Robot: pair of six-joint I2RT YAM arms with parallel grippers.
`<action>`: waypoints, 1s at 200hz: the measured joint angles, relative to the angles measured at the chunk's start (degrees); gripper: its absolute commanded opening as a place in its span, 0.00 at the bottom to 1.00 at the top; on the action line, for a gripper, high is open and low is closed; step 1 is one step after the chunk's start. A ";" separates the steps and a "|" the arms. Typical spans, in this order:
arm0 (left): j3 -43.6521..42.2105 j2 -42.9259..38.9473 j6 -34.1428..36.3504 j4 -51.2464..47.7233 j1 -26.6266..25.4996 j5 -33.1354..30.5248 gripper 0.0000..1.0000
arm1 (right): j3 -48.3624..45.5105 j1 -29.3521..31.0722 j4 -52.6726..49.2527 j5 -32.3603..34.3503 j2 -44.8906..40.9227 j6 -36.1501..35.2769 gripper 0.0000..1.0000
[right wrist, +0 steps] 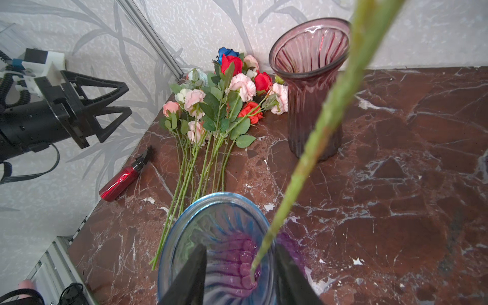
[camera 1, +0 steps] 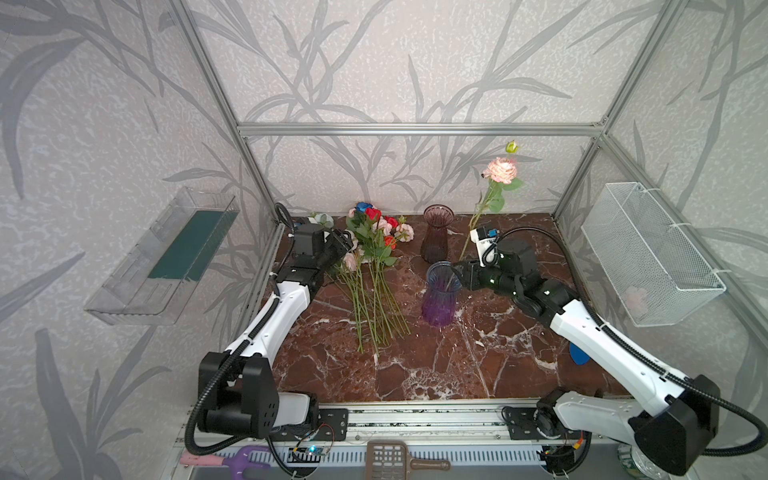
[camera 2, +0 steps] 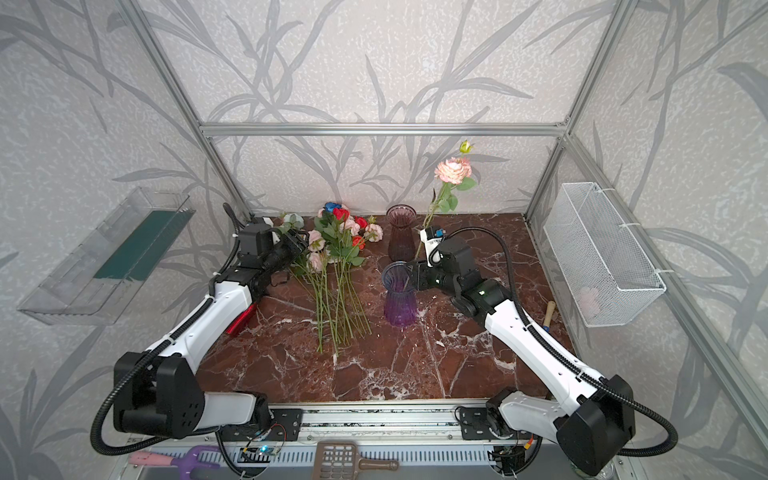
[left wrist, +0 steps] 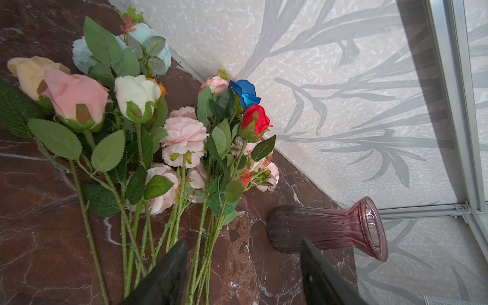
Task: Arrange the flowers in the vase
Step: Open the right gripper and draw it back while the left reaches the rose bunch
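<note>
On the marble tabletop (camera 1: 415,365), the blue-purple vase (camera 1: 438,303) holds the foot of the pink flower (camera 1: 501,170), its tilted stem (right wrist: 313,148) between the right claw's (right wrist: 239,248) spread jaws, nearer one; best to retreat straight back without brushing it. The left claw (right wrist: 128,97), spread and empty, hovers by the loose flowers (camera 1: 374,249).

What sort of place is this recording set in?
Probably a staged robot test cell, not a home: an aluminium frame with wallpapered panels, a marble-look tabletop, and flowers lying beside a blue-purple vase.
</note>
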 measured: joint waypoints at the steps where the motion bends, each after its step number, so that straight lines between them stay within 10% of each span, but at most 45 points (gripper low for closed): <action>1: 0.00 0.02 0.00 0.00 0.00 0.00 0.67 | 0.00 0.00 -0.07 0.02 -0.07 0.00 0.47; 74: 0.66 1.73 0.13 -0.22 -0.02 0.42 0.63 | 0.00 0.00 -4.94 0.63 -4.63 -0.74 0.49; 200: 19.10 23.76 11.26 -21.66 -5.84 -3.17 0.42 | -5.68 -0.02 -12.17 6.56 -18.47 -3.02 0.26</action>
